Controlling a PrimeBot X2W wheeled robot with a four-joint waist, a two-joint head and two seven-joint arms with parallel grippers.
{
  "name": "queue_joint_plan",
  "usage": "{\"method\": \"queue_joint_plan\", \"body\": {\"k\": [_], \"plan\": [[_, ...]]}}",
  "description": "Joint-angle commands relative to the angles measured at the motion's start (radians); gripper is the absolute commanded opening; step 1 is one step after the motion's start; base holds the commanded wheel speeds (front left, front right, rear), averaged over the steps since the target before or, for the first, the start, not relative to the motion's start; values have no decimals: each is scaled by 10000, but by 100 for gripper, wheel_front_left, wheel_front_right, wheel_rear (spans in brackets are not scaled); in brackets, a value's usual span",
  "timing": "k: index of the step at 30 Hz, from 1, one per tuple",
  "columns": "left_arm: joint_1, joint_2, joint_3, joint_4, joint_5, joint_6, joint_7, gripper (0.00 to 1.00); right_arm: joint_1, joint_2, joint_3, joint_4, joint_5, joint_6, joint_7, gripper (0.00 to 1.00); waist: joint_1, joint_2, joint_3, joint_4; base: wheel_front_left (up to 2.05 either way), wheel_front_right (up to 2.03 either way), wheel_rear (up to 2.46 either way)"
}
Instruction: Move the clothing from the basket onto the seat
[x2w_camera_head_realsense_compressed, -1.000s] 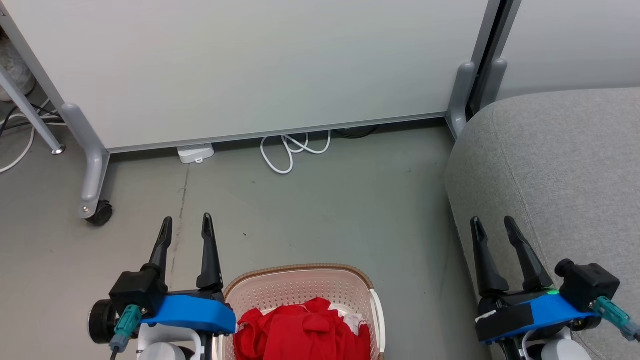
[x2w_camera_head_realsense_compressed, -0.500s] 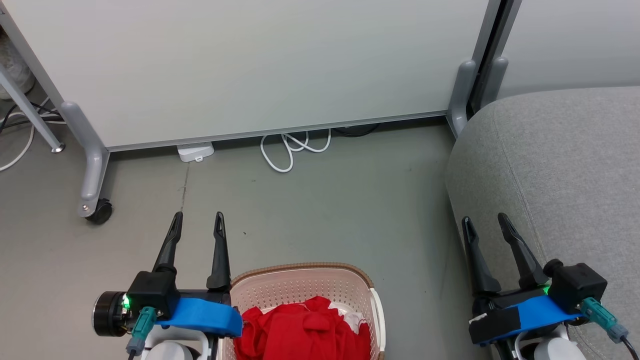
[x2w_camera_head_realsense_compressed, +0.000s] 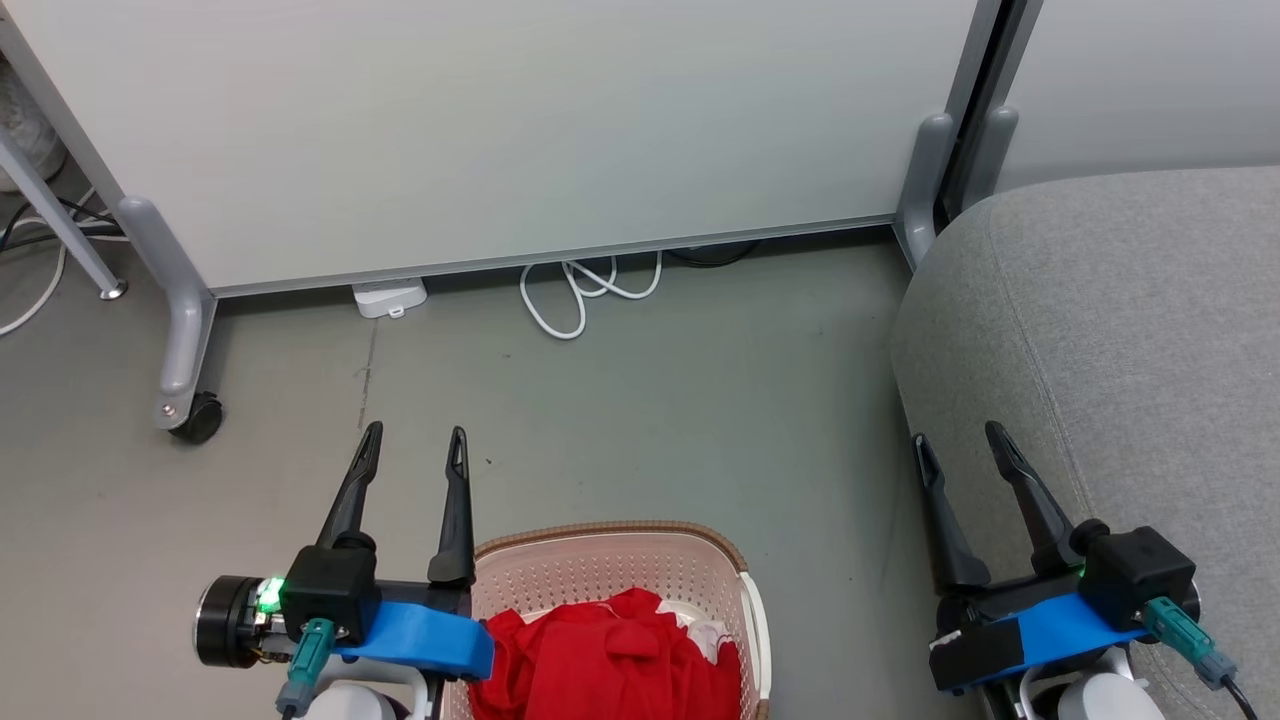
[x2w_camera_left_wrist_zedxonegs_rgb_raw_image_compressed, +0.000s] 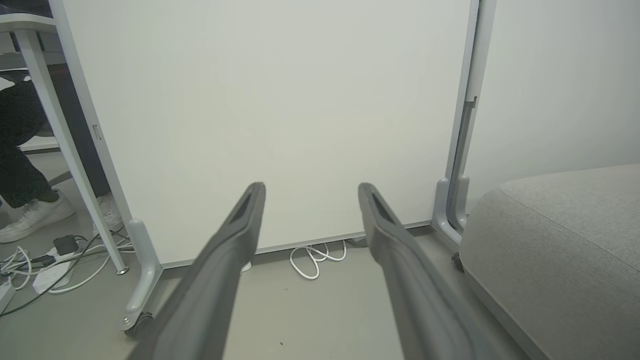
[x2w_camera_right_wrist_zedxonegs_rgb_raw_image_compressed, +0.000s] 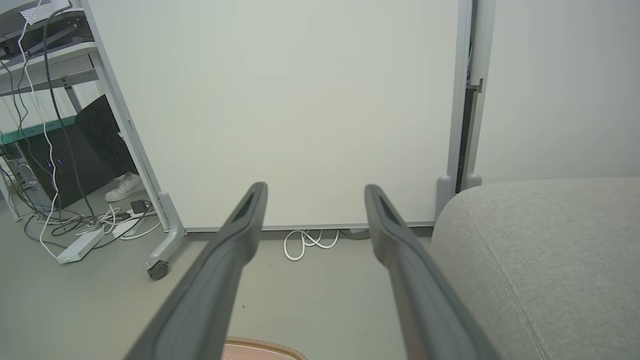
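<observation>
Red clothing with white trim lies heaped in the cream basket with a brown rim, at the bottom centre of the head view. My left gripper is open and empty, just left of the basket's far corner. My right gripper is open and empty too, hanging beside the front edge of the grey seat. The seat also fills the right of the left wrist view and of the right wrist view, where a sliver of the basket rim shows at the bottom.
A white partition panel on grey wheeled legs stands ahead. A coiled white cable and a small white box lie at its foot. A person's shoes and more cables sit beyond the panel's left edge.
Both grippers have drifted inward: the left one to the right toward the basket, the right one slightly left. Both stay open. The clothing has not moved.
</observation>
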Motion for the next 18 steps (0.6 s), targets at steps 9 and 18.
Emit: {"method": "queue_joint_plan", "body": {"k": [9,18], "plan": [[-56,24,108,130,-311,-75,-47,100,-113,-57,15,99,82,25,-42,100,0,0,-73,-16,0,0,0],[-66,24,144,189,-384,-97,-47,100,-121,-57,22,116,96,25,-42,100,0,0,-82,-24,0,0,0]]}}
